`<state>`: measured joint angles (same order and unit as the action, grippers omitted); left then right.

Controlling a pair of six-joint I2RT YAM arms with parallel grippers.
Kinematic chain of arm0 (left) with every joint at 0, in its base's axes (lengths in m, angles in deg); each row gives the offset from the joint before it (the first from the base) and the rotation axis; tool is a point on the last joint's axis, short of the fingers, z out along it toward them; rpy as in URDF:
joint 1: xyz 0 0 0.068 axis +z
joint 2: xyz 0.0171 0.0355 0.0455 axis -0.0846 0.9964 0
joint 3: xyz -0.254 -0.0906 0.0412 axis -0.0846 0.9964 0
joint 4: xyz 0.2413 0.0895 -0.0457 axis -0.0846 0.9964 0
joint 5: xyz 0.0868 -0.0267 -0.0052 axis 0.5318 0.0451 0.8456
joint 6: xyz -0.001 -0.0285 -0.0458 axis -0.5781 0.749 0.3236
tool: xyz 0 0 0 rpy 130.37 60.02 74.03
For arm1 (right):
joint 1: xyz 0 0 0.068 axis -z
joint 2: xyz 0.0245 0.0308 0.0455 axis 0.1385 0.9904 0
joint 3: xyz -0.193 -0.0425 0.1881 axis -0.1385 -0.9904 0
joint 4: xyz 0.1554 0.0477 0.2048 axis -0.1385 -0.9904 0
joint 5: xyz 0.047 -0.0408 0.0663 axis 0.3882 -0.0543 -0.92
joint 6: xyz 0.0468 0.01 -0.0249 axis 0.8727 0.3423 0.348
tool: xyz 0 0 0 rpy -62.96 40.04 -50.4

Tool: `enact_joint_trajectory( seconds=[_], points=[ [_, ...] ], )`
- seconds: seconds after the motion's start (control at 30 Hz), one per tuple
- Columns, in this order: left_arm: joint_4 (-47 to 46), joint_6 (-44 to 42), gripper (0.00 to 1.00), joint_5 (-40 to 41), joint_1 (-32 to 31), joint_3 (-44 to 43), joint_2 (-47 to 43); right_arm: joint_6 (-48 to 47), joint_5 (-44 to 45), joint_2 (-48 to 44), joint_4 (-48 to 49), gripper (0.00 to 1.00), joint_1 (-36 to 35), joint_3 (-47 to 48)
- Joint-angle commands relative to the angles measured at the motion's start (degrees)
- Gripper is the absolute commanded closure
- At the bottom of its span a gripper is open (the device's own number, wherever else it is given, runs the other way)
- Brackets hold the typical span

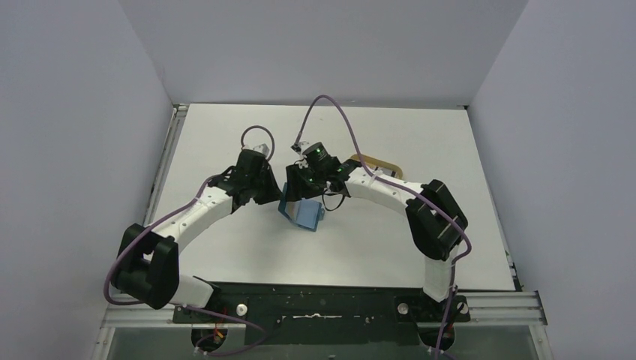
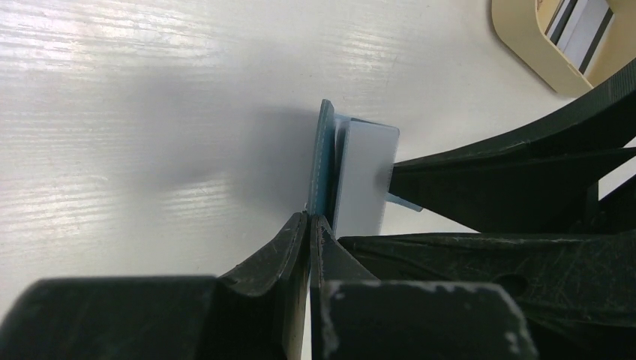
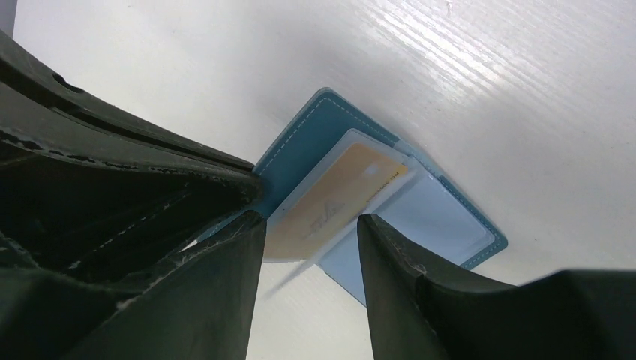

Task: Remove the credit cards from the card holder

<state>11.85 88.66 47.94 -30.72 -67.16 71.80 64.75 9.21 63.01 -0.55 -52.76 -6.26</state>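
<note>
The teal card holder [image 1: 302, 214] is shown open near the centre of the white counter [image 1: 375, 247], pinched at one edge by the closed left end effector [image 2: 309, 225] from 9 o'clock. From 12 o'clock, the right end effector [image 3: 309, 221] is spread apart astride a tan credit card [image 3: 345, 187] seated in the clear pocket. A tan tray [image 2: 525, 45] is seen at 2 o'clock.

No legible text, brand, number or sign in any view. Tan credit card [image 3: 341, 196] in the card holder [image 3: 307, 142], just beyond the right claw [image 3: 311, 219] tips, shows a faint pale scrawl and small mark: unreadable.
</note>
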Motion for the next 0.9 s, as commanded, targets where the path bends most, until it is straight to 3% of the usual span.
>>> enact_joint_trajectory(
  seconds=[0.0,0.27,0.6,0.87],
  points=[
    [-0.47,-0.49,1.0,0.19,-0.49,-1.8,-1.06,-0.7,2.74,-0.18,2.48,0.51,-1.36,3.25],
    [-0.63,-0.56,1.0,0.29,-0.5,-1.64,-0.33,-1.0,4.29,0.87,0.71,0.52,-2.05,2.89],
    [-1.62,-0.9,1.0,0.82,-0.42,0.08,1.31,-1.83,16.3,-9.45,-7.09,0.5,1.17,-0.98],
    [-3.16,-1.23,1.0,1.14,-0.46,1.2,3.73,-3.47,11.99,-10.07,-6.19,0.47,2.34,0.14]
  ],
)
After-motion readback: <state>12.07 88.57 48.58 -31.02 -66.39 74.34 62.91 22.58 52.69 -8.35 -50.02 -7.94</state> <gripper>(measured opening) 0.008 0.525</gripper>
